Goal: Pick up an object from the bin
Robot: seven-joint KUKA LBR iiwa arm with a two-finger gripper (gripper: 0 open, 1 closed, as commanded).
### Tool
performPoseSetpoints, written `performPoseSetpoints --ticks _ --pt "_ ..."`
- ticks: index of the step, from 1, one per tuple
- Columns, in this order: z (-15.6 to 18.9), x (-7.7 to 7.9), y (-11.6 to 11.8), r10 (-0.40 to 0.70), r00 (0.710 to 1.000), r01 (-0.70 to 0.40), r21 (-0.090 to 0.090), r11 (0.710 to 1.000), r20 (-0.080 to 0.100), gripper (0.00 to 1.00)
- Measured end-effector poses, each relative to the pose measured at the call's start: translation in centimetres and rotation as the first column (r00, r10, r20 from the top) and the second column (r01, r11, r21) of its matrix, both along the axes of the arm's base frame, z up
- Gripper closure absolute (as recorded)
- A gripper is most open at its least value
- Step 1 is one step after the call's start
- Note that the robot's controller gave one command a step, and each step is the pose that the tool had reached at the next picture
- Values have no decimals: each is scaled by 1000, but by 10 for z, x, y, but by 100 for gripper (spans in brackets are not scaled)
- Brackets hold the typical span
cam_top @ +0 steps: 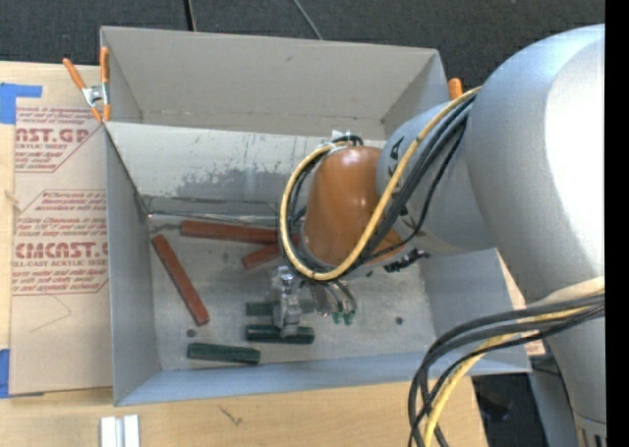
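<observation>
Dk-green bar: flat on floor of bin, lying crosswise, off to view-right of the long rust stick, a bit past its lower end. Small dk-green piece sits just above the bar in view, also view-right of the long rust stick's lower end.

Jaws point down at this pair, metal tips right by the two pieces. Contact w/ either: can't tell. Jaws spread or pressed together: can't tell, tips too cluttered to read.

Long rust stick itself lies flat on a diagonal, upper end view-left, lower end view-right.

Second dk-green bar: flat, just below the long rust stick's lower end, apart from the first bar.

Other rust stick: starts near the long rust stick's upper end and runs view-right along back of floor.

Short rust piece: view-right of the long rust stick's middle, partly hidden by cables.

Orange wrist cover: further view-right again, above the jaws. Yellow + black cables loop round it. Grey arm lies furthest view-right of the long rust stick.
</observation>
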State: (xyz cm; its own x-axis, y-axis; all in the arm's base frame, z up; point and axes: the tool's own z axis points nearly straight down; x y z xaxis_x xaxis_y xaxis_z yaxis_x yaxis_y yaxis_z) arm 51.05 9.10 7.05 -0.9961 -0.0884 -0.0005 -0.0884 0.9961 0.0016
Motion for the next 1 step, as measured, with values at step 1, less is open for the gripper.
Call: performPoseSetpoints --ticks 1 --pt "0 0 0 0 1000 0 0 1000 0 100"
